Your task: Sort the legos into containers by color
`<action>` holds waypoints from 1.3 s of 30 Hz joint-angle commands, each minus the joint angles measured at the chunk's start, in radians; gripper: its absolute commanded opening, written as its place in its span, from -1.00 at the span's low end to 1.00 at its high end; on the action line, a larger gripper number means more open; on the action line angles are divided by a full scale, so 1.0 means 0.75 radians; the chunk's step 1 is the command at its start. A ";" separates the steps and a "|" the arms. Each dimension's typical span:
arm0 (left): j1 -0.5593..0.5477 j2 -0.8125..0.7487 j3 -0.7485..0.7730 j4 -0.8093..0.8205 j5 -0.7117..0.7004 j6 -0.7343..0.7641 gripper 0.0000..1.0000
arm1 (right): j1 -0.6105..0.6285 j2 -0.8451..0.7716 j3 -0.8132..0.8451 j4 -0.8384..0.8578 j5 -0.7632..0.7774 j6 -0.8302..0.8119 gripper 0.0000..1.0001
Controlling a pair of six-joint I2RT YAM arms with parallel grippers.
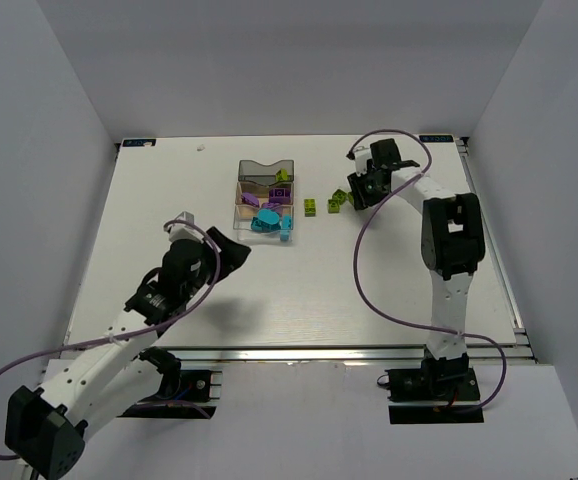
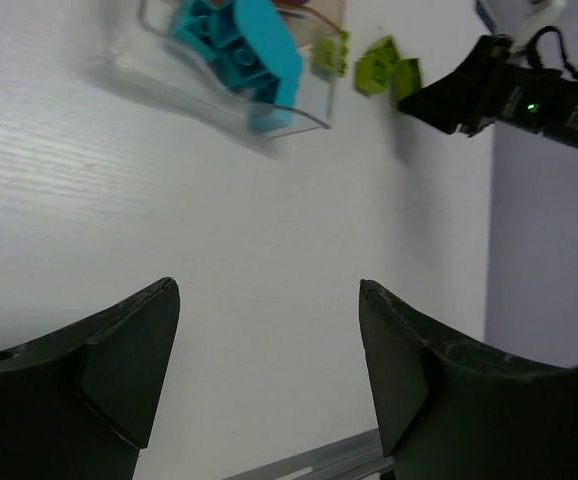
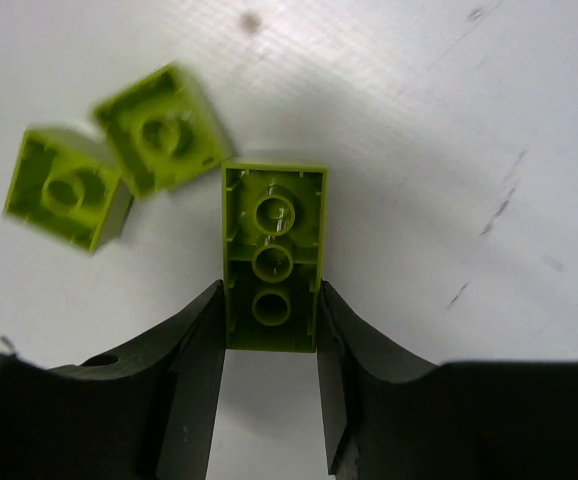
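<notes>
1. Clamped in right gripper [image 3: 269, 296]: long lime brick [image 3: 274, 225], hollow underside up, three round tubes showing, right of bins [image 1: 264, 168].
2. Just beside, on table [image 3: 469, 150]: two square lime bricks [image 3: 159, 130].
3. Left gripper [image 2: 269, 300]: apart, empty.

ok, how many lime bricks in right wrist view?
3. A long brick between the fingers of the right pincer; an upper square brick and a lower square brick side by side left of it. Others may be off-frame.
</notes>
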State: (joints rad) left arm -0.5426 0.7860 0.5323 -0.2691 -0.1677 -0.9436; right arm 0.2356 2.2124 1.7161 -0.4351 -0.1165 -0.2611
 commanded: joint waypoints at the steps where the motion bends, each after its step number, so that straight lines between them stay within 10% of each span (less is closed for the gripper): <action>1: 0.004 0.064 0.080 0.244 0.180 -0.002 0.63 | -0.011 -0.252 -0.112 0.012 -0.175 -0.112 -0.92; 16: 0.002 0.547 0.241 0.764 0.710 -0.100 0.70 | 0.150 -0.892 -0.646 0.009 -0.832 -0.499 -1.00; 32: 0.004 0.627 0.180 0.944 0.802 -0.190 0.66 | 0.406 -0.876 -0.605 0.067 -0.835 -0.398 -1.00; 39: 0.004 0.449 0.272 0.490 0.459 0.016 0.59 | 0.412 -0.642 -0.386 0.249 -0.375 -0.186 -1.00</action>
State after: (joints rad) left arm -0.5423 1.2201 0.6838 0.2653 0.3233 -1.0203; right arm 0.5518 1.6428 1.3033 -0.3485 -0.5591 -0.4751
